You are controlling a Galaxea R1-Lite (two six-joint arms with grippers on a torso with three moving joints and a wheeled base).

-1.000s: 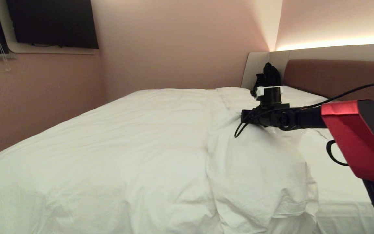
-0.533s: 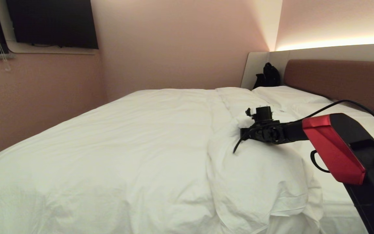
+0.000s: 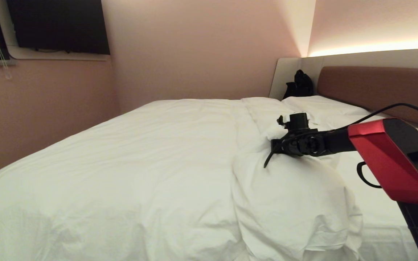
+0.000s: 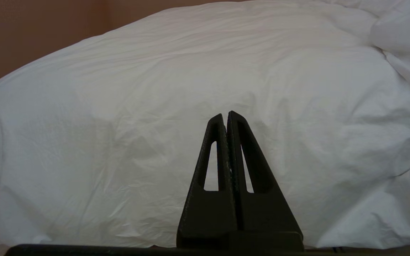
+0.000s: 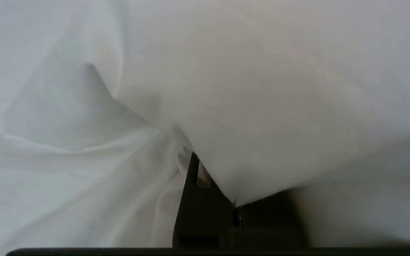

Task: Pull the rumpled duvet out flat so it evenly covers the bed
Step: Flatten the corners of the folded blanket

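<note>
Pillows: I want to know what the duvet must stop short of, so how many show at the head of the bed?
2 pillows: one nearest the far wall, one beside it, partly behind the right arm. The duvet's bunched fold may hide more.

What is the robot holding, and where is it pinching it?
The right pincer is shut on the duvet, pinching a bunched fold near its pillow-end edge.

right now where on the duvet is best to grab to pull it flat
Probably the bunched fold of the duvet on the headboard side, coming in nearly level as the right gripper has, shut on cloth there; the rest lies smooth.
</note>
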